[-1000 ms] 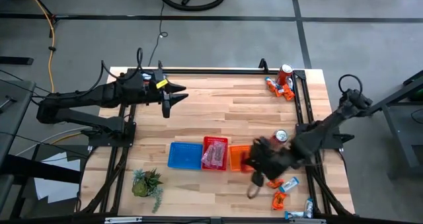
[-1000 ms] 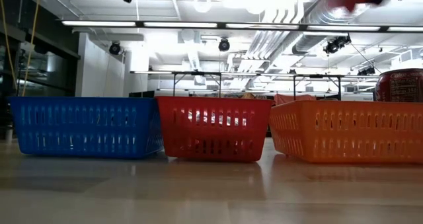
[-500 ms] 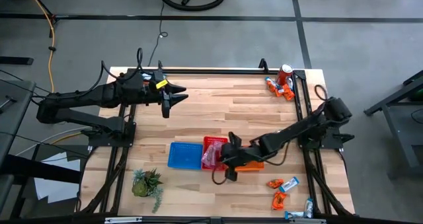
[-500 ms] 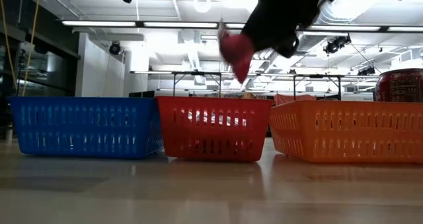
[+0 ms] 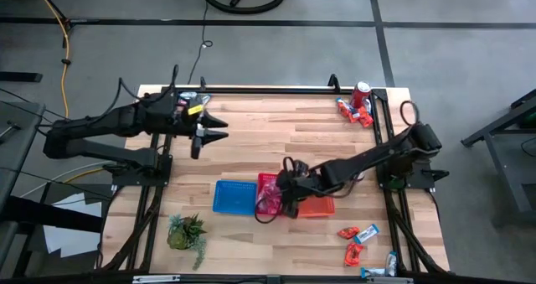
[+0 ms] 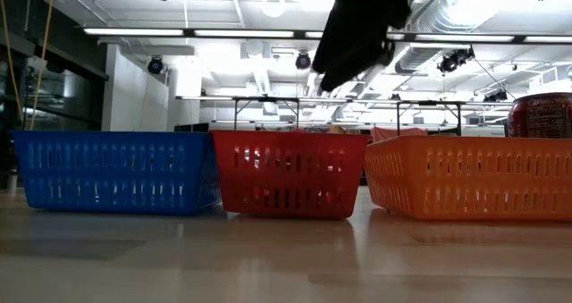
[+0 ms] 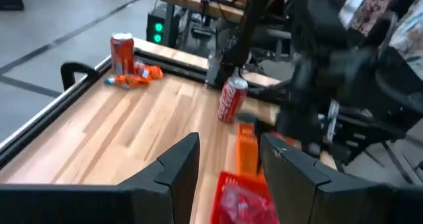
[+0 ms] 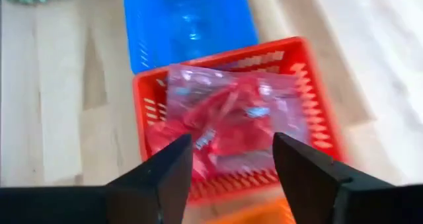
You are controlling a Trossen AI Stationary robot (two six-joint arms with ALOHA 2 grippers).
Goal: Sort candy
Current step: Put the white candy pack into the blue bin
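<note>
Candy in the red basket is a heap of pink and red crinkly packets, shiny wrap, piled loosely and overlapping; you can't count them. Your right gripper hangs over that basket with its fingers spread apart and nothing between them. In the high view the right gripper sits above the red basket, which stands between the blue basket and the orange basket.

More loose candy lies on the table near the front right corner, orange and blue/silver packets. Another small cluster lies at the far right corner beside a red can.

Left gripper moves over the far left of the table, fingers parted, empty.

Hard to read: low view shows only basket walls, so contents are mostly hidden. The right arm covers part of the orange basket from above. Left wrist view is blurred around the right arm.
</note>
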